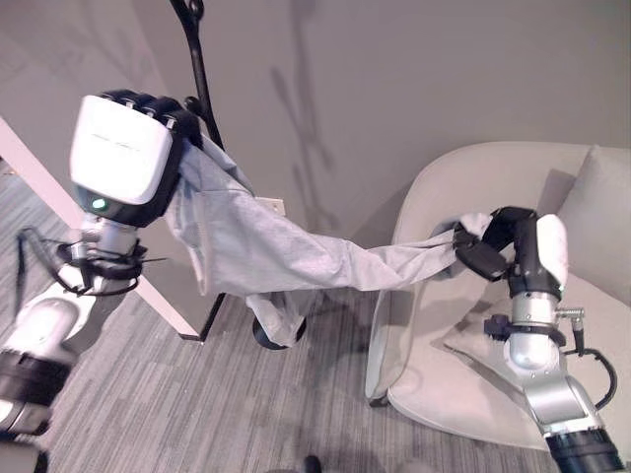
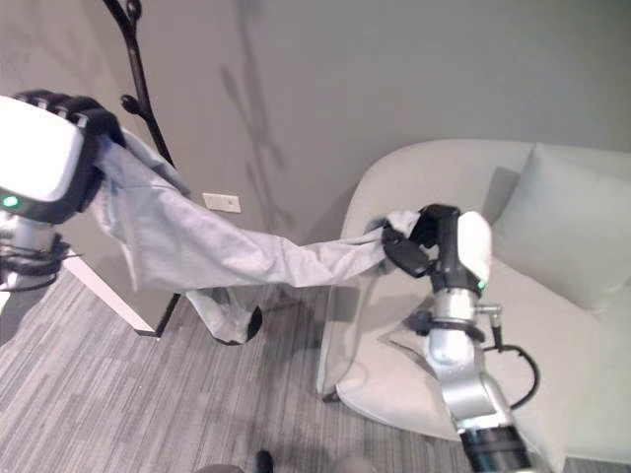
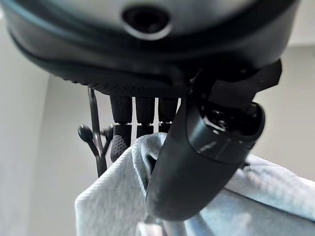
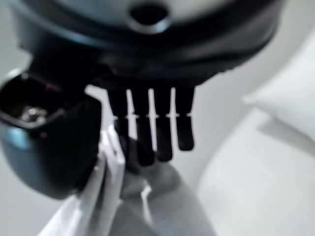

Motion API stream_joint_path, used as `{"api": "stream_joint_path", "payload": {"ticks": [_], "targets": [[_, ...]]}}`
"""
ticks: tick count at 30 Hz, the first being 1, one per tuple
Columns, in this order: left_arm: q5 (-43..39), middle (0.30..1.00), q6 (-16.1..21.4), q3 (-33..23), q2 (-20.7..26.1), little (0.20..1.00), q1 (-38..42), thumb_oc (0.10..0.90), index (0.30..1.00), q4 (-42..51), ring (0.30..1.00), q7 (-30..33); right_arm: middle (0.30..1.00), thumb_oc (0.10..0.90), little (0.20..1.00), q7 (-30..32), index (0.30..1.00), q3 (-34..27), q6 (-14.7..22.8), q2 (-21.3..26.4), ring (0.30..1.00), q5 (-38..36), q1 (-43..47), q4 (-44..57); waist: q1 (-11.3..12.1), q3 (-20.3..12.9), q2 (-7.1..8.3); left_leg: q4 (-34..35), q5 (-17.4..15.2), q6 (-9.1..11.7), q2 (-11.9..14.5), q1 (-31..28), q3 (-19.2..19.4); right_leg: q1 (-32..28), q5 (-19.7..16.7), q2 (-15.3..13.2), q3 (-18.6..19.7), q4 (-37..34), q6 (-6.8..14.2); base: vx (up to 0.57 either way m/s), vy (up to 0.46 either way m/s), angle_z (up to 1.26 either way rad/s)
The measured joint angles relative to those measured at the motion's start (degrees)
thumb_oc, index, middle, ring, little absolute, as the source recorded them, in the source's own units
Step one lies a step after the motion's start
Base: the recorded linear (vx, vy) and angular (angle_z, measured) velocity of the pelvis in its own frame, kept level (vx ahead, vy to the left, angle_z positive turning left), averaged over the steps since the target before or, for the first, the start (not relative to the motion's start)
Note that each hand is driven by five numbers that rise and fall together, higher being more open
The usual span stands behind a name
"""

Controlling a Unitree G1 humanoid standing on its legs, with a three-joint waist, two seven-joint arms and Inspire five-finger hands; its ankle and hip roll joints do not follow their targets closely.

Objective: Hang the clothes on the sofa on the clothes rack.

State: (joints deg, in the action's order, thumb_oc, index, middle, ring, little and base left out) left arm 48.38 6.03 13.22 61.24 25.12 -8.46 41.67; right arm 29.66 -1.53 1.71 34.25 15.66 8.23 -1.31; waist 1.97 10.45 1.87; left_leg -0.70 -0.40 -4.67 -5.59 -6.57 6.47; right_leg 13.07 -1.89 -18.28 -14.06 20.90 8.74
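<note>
A light grey garment (image 1: 286, 251) stretches in the air between my two hands. My left hand (image 1: 123, 148) is raised at the upper left, its fingers and thumb (image 3: 197, 157) curled round one end of the cloth (image 3: 113, 196), right beside the black clothes rack (image 1: 197, 59). The rack's knobbed hooks (image 3: 96, 132) stand just past the fingers. My right hand (image 1: 513, 241) is over the pale sofa (image 1: 473, 177) and pinches the garment's other end (image 4: 108, 196) between thumb and fingers (image 4: 157, 123). A loose part of the garment hangs down near the rack's base (image 1: 266, 330).
A pale cushion (image 1: 601, 217) leans on the sofa's right side. A white slanted panel (image 1: 59, 197) runs down to the carpet at the left, close to the rack. The grey wall behind carries a white socket plate (image 1: 271, 207). Grey carpet (image 1: 197, 414) lies below.
</note>
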Motion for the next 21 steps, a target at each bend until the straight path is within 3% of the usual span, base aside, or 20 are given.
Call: {"api": "stream_joint_path", "payload": {"ticks": [1, 2, 3, 4, 5, 6, 8, 9, 10, 12, 13, 19, 21], "targets": [[0.03, 0.300, -0.05, -0.09, 1.22, 0.300, -0.06, 0.400, 0.300, 0.22, 0.300, 0.09, 0.300, 0.400, 0.300, 0.43, 0.300, -0.50, 0.00, -0.13, 0.300, 0.02, -0.08, -0.03, 0.28, -0.86, 2.25, -0.39, -0.90, 1.00, -1.07, -0.36, -0.30, -0.33, -0.60, 0.54, 0.75, -3.53, -1.89, 0.41, -0.305, 0.19], [-0.05, 0.300, -0.22, -0.05, 0.85, 0.300, -0.36, 0.400, 0.300, 0.40, 0.300, 0.31, 0.300, 0.400, 0.300, 0.59, 0.300, -1.39, 0.03, -0.07, 0.300, 0.09, -0.02, -0.07, 0.33, -1.23, 1.73, -1.29, -1.51, 1.69, -0.34, -0.31, -0.87, -0.86, -0.38, 1.23, -0.08, -4.19, -3.05, 0.47, -0.358, 0.13], [1.54, 0.300, -0.58, 0.12, 1.44, 0.300, -0.09, 0.400, 0.300, 0.29, 0.300, 0.50, 0.300, 0.400, 0.300, 1.24, 0.300, -1.58, 0.57, 1.32, 0.300, 0.16, 0.42, -1.05, 0.58, -1.46, 0.64, -0.75, -2.12, 2.43, 1.52, 0.09, -2.85, 0.67, -0.21, 3.59, 4.17, -1.35, -0.10, 0.36, -0.320, 0.62], [4.89, 0.300, -0.85, -0.07, 3.83, 0.300, 0.20, 0.400, 0.300, 1.66, 0.300, -0.50, 0.300, 0.400, 0.300, 1.68, 0.300, -2.88, 0.12, 2.07, 0.300, 0.11, -0.53, -2.99, -0.04, -2.75, 0.27, 0.93, -2.05, 3.78, 5.12, -0.18, -4.55, -3.66, -0.04, 7.88, 7.06, -9.65, 0.10, 0.21, -0.188, 0.49], [5.77, 0.300, -0.87, -1.19, 4.65, 0.300, -0.10, 0.400, 0.300, 2.43, 0.300, -0.28, 0.300, 0.400, 0.300, 1.76, 0.300, -4.25, 0.04, 2.16, 0.300, 0.05, -0.83, -3.15, 0.59, -3.60, 1.04, 1.71, -1.72, 5.17, 6.30, -0.42, -4.72, -4.81, -2.07, 8.81, 5.37, -12.51, -2.24, 0.15, -0.136, 0.60], [5.83, 0.300, -0.93, -1.71, 4.62, 0.300, -0.36, 0.400, 0.300, 2.52, 0.300, 0.03, 0.300, 0.400, 0.300, 1.90, 0.300, -5.38, 0.47, 2.22, 0.300, 0.03, -0.83, -3.60, 0.60, -4.33, 0.80, 1.94, -1.79, 6.32, 7.78, -0.54, -5.58, -5.90, -2.31, 10.08, 3.58, -14.20, -3.20, 0.00, -0.004, 0.32], [5.82, 0.300, -1.36, -1.76, 4.63, 0.300, -0.36, 0.400, 0.300, 2.44, 0.300, 0.10, 0.300, 0.400, 0.300, 2.46, 0.300, -6.41, 0.52, 3.18, 0.300, -0.01, 0.12, -4.73, 0.47, -5.69, -0.16, 3.51, -0.95, 7.66, 10.29, -1.26, -6.63, -7.34, -3.49, 13.07, 1.74, -15.94, -6.42, 0.08, -0.088, 0.27], [5.83, 0.300, -1.38, -1.76, 4.63, 0.300, -0.36, 0.400, 0.300, 2.31, 0.300, 0.09, 0.300, 0.400, 0.300, 2.47, 0.300, -6.33, 0.59, 3.64, 0.300, 0.00, 0.94, -4.71, 0.44, -5.87, -0.93, 4.25, -0.90, 7.70, 11.22, -1.60, -6.67, -7.42, -3.47, 13.94, 1.62, -15.99, -6.44, 0.20, -0.262, 0.10], [6.42, 0.300, -1.09, -1.81, 5.10, 0.300, -0.70, 0.400, 0.300, 2.11, 0.300, 0.03, 0.300, 0.400, 0.300, 2.58, 0.300, -6.16, 1.51, 4.47, 0.300, -0.24, 2.64, -6.40, 0.65, -5.88, -2.12, 4.97, -0.61, 9.99, 13.26, -1.72, -7.64, -9.16, -1.84, 15.00, -0.12, -17.10, -8.10, 0.23, -0.294, 0.30], [7.39, 0.300, -1.08, -3.69, 5.35, 0.300, -3.41, 0.400, 0.300, 3.59, 0.300, 0.09, 0.300, 0.400, 0.300, 2.96, 0.300, -6.53, 1.71, 7.53, 0.300, -1.00, 2.80, -8.81, 0.19, -6.24, -2.54, 5.14, -0.44, 10.59, 13.79, -2.41, -9.57, -12.11, -2.98, 16.37, -2.33, -21.04, -8.63, 0.09, -0.114, 0.46], [7.52, 0.300, -1.08, -5.16, 5.88, 0.300, -5.18, 0.400, 0.300, 4.42, 0.300, 0.10, 0.300, 0.400, 0.300, 2.99, 0.300, -7.17, 2.26, 8.13, 0.300, -1.00, 2.94, -9.15, 1.07, -6.35, -2.76, 5.29, -0.37, 10.70, 14.32, -2.31, -9.61, -12.45, -2.88, 16.95, -2.82, -21.73, -8.77, 0.07, -0.069, 0.27], [8.53, 0.300, -1.08, -13.49, 6.19, 0.300, -15.27, 0.400, 0.300, 6.89, 0.300, 0.18, 0.300, 0.400, 0.300, 2.96, 0.300, -7.95, 5.17, 7.96, 0.300, -0.99, 3.12, -9.13, 3.93, -6.48, -3.11, 5.81, -0.08, 11.14, 14.78, -3.31, -10.27, -15.50, -3.02, 17.65, -3.44, -25.46, -8.99, 0.04, -0.035, 0.08], [9.34, 0.300, -0.98, -19.41, 6.32, 0.300, -21.38, 0.400, 0.300, 7.36, 0.300, 0.80, 0.300, 0.400, 0.300, 2.90, 0.300, -7.99, 6.26, 7.89, 0.300, -0.97, 2.98, -9.03, 4.20, -6.49, -3.14, 5.80, -0.09, 11.16, 14.61, -3.32, -10.50, -16.28, -3.05, 17.34, -4.56, -26.12, -8.94, -0.03, 0.010, 0.26]]}}
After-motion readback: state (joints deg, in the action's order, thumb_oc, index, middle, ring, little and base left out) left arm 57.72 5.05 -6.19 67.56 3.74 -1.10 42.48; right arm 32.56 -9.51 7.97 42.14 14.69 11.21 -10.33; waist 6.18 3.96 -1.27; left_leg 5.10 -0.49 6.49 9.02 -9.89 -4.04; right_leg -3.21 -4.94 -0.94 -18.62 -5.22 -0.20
